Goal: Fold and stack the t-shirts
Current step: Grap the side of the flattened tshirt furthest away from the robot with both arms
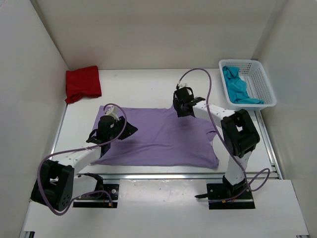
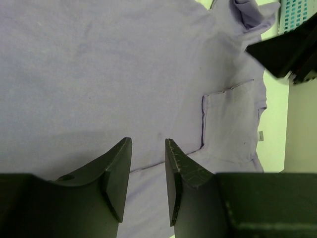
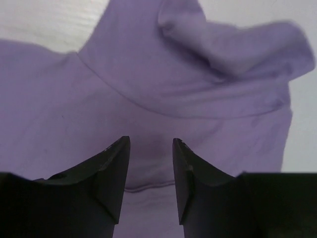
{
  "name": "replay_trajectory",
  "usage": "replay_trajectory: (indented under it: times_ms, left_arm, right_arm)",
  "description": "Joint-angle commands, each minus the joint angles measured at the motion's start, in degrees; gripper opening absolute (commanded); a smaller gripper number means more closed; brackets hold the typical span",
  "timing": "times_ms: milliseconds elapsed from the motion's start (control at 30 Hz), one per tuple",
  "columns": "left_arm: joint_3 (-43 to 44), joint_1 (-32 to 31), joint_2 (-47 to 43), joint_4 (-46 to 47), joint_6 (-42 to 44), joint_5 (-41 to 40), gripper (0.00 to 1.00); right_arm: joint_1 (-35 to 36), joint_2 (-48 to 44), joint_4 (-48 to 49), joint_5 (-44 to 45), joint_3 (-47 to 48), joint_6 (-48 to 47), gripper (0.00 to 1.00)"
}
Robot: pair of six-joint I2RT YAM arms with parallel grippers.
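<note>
Left gripper (image 2: 148,148), lavender shirt (image 2: 99,74) (label (image 2: 261,135) illegible)

Lab: white-panelled robot enclosure (image 1: 163,34)

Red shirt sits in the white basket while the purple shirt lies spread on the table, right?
No. The red shirt lies at the back left of the table; the basket holds the teal shirt. The purple shirt is spread out there. Top view shows this.

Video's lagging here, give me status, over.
Left end effector open, right end effector open, both over purple shirt. Shirt spread out, unfolded. Red shirt back left, teal shirt in basket. Nothing blocking.
</note>
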Motion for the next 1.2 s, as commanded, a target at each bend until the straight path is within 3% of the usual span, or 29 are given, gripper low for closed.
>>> replay_trajectory:
  times_ms: [0, 100, 167, 267, 300, 400, 500, 833, 1033, 1067, 1167]
  left_arm:
    - [1.0, 0.7, -1.5, 1.2, -0.4, 0.2, 0.44]
    - [0.7, 1.2, -1.4, 2.1, -1.0, 0.1, 0.44]
    - [0.9, 1.3, -1.1, 2.3, -1.3, 0.3, 0.44]
    - [1.7, 0.9, -0.8, 2.0, -1.5, -0.1, 0.43]
    - [1.9, 1.1, -0.9, 2.2, -1.2, -0.1, 0.44]
    - [2.2, 1.0, -0.3, 1.8, -1.2, -0.4, 0.43]
    - [1.7, 1.4, 0.2, 2.7, -1.4, 0.5, 0.44]
    - [2.7, 0.5, 1.6, 3.5, -1.8, 0.1, 0.44]
    - [2.5, 0.6, 1.1, 3.4, -1.6, 0.1, 0.43]
    - [2.5, 1.0, 0.9, 3.4, -1.6, 0.3, 0.44]
    - [2.7, 0.4, 1.4, 3.6, -1.7, 0.5, 0.43]
  right_arm:
    - [-4.6, -2.0, 4.7, -4.0, -3.2, 2.2, 0.39]
    - [-8.9, -5.2, 7.1, -9.4, -4.0, 3.0, 0.38]
    - [-14.2, -6.4, 10.4, -13.6, -3.5, 4.4, 0.30]
    - [-20.3, 0.9, 5.3, -22.6, 7.4, 4.9, 0.21]
    - [-21.1, 2.7, 4.1, -22.9, 9.9, 4.9, 0.21]
    - [-23.6, 11.1, -0.5, -26.8, 19.1, 3.0, 0.40]
    - [-25.0, 16.2, -1.9, -30.0, 22.6, 4.1, 0.50]
    - [-25.6, 17.7, -2.7, -30.9, 19.1, 8.4, 0.40]
    - [-25.3, 15.9, -3.1, -38.3, 15.6, 8.6, 0.47]
    - [-25.4, 15.5, -2.5, -38.7, 15.5, 8.6, 0.45]
    - [-26.1, 15.9, -2.6, -42.8, 16.9, 8.6, 0.25]
